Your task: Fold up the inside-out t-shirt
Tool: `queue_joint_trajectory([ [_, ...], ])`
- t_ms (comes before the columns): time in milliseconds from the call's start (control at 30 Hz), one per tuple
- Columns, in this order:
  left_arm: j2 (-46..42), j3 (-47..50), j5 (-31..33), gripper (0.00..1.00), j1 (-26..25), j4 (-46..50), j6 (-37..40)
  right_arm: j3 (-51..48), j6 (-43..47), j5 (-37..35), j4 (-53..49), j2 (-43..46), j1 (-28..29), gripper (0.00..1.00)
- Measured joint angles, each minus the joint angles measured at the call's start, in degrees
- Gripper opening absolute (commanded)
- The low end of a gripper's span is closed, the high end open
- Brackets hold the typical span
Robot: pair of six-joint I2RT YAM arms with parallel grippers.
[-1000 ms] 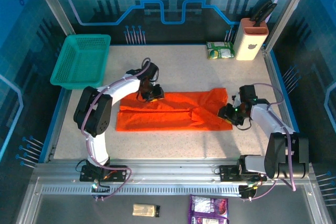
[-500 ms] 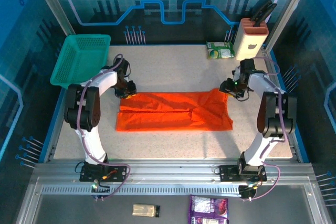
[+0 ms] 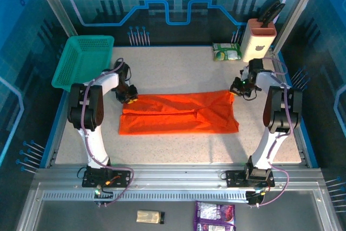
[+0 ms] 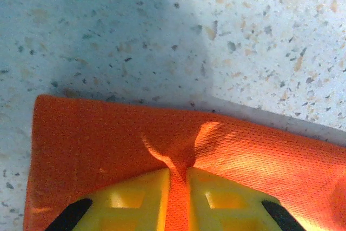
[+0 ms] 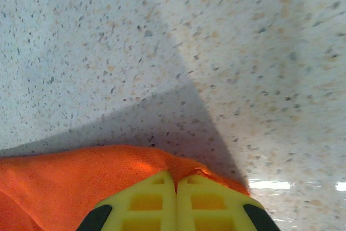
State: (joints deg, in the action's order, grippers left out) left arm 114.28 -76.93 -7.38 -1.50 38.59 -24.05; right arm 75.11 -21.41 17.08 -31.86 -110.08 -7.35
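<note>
Orange-red and thin, the inside-out t-shirt (image 3: 178, 113) lies folded into a long flat band across the middle of the speckled table (image 3: 178, 68), running from left to right. At the band's far left corner the left gripper (image 3: 128, 98) has a raised ridge of the mesh cloth between its yellow fingers (image 4: 135, 196), drawn almost together. At the far right corner the right gripper (image 3: 236, 89) has its jaws pressed fully together on the cloth's edge, and cloth is caught between them.
</note>
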Motion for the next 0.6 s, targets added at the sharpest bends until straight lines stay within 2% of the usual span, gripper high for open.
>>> queue_joint_trajectory([
  [67, 0.00, 0.24, -0.68, 0.18, 0.52, -0.55, -0.20, 0.00, -0.24, 0.31, 0.50, -0.13, -1.05, 0.00],
  [167, 0.00, 0.26, -1.55, 0.20, 0.63, -1.40, -0.66, -0.02, -0.76, 1.68, 1.44, -0.98, -1.84, 0.18],
  [300, -0.02, 0.31, -2.82, 0.24, 0.70, -2.29, -1.33, -0.17, -1.42, 2.49, 2.23, -1.20, -1.84, 0.31],
  [433, -1.11, 0.44, -3.65, 0.28, 0.70, -2.78, -1.49, -0.52, -1.66, 2.32, 1.88, 0.61, -1.60, 0.34],
  [600, -6.56, 0.59, -3.74, 0.29, 0.55, -2.05, -1.46, -2.95, -1.92, 1.79, 0.85, 8.09, 1.25, 0.34],
])
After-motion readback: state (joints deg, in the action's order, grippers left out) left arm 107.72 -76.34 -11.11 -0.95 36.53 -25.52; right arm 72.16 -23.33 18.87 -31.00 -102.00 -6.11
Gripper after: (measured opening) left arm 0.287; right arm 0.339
